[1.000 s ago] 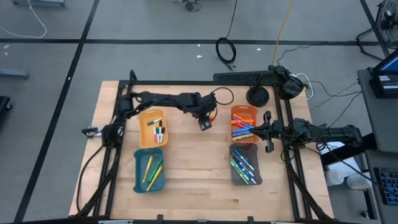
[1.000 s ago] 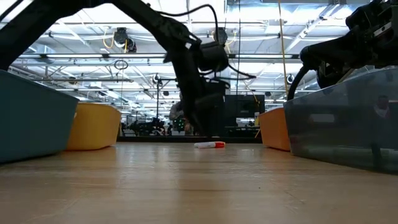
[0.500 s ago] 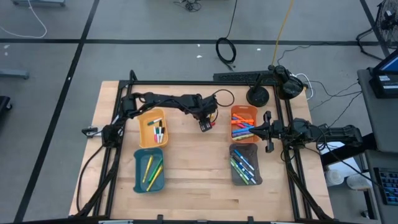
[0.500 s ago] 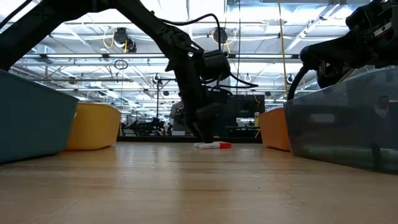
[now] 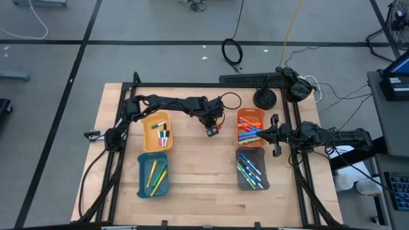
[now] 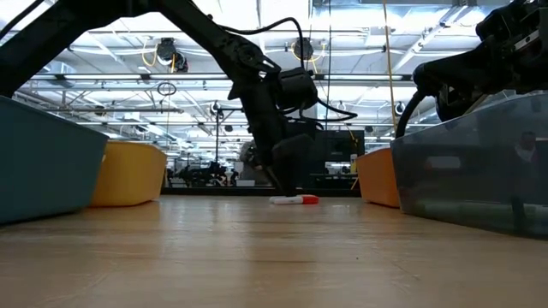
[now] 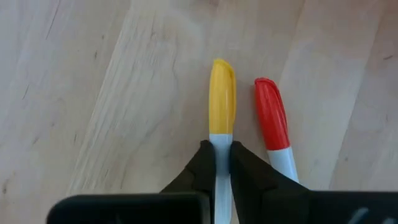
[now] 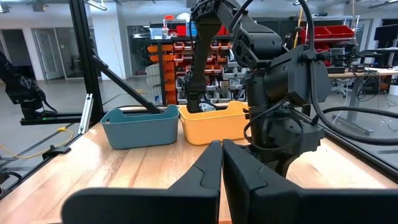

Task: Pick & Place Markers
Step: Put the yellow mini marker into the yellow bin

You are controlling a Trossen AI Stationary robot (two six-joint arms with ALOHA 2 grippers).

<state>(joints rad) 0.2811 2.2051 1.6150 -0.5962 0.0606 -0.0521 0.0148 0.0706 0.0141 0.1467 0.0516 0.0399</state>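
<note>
Left gripper [image 7: 222,163] fingers pinch the yellow-capped marker [image 7: 222,106] on the table [image 5: 198,172]; lift straight, since the red-capped marker [image 7: 271,118] lies just beside at 3 o'clock; right gripper [image 8: 221,155] fingers closed, empty.

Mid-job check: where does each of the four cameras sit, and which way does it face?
High: overhead, straight down; both arms, wooden table.
Low: table height, level across; left arm over the red-capped white marker.
Left wrist: down past the left gripper, shut on the yellow-capped white marker.
Right wrist: across the table past the shut right gripper.
Shared: low and left wrist both show the red-capped marker.
</note>
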